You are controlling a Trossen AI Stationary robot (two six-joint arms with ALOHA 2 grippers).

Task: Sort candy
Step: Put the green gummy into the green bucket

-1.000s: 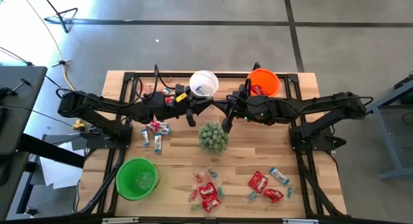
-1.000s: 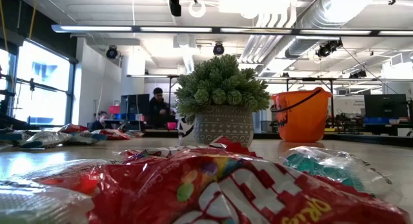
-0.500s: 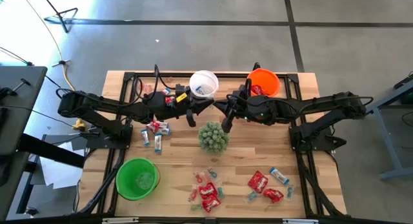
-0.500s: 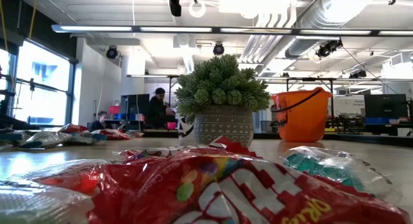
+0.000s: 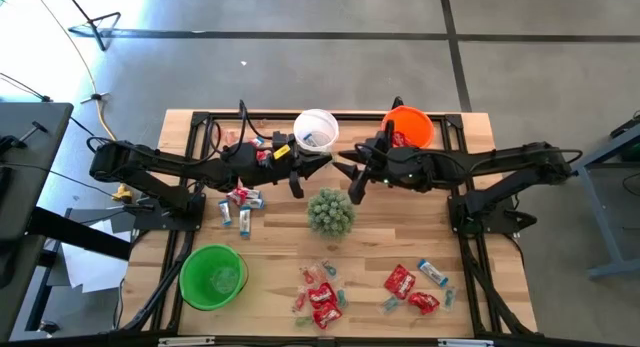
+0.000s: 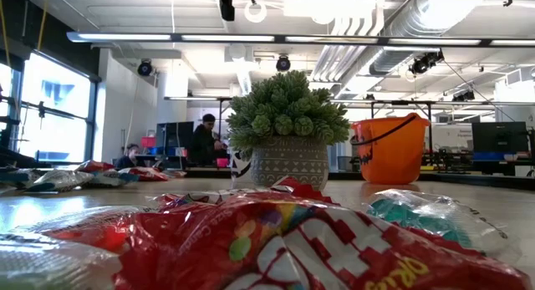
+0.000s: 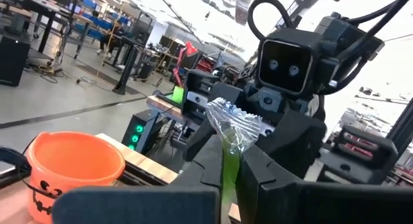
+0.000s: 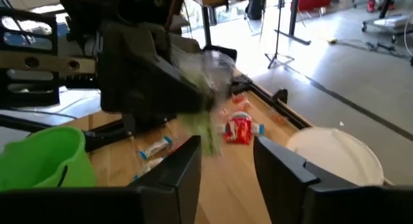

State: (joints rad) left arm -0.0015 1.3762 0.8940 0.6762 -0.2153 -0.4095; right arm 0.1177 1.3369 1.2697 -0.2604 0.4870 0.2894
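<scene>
Above the table's middle, between the white bucket and the potted plant, my two grippers face each other. My left gripper is shut on a green candy with a crinkled clear wrapper end. My right gripper stands open just to the right of it, one finger on either side of the candy's free end. Other candy lies in heaps on the table at the left and near the front edge. My left gripper pinches the candy's green body between its two fingers. The fingers lie about level and point toward the table's right. The clear twisted end sticks out past the fingertips. The candy is lifted clear of the table.
The orange bucket stands at the far right, holding red candy, and the green bucket at the near left. In the low view, red packets fill the foreground. Bare wood lies between the plant and the front heaps.
My right gripper has drawn back a little toward the table's right edge, away from my left gripper. The left gripper has stayed in place.
</scene>
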